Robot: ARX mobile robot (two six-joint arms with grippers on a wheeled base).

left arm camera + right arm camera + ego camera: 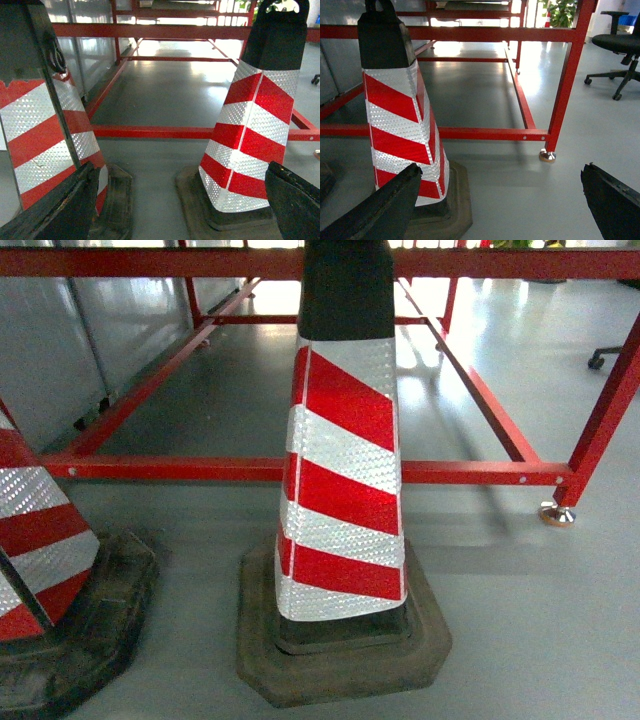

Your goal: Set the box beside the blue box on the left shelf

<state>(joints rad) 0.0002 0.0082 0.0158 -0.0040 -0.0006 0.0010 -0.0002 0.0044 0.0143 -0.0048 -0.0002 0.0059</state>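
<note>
Neither the box nor the blue box shows in any view. My left gripper [181, 172] is open, its black fingers [60, 210] spread wide, with a traffic cone and grey floor seen between them. My right gripper [501, 170] is also open and empty, its fingers [615, 205] far apart over bare floor. Neither gripper appears in the head view. A red metal shelf frame [470, 472] stands straight ahead with its low crossbar near the floor; I cannot tell whether it is the left shelf.
A red-and-white traffic cone [345, 460] on a black base stands close in front, and a second cone [30, 540] at the left edge. The frame's foot [557, 513] rests at the right. An office chair [620, 45] is at the far right.
</note>
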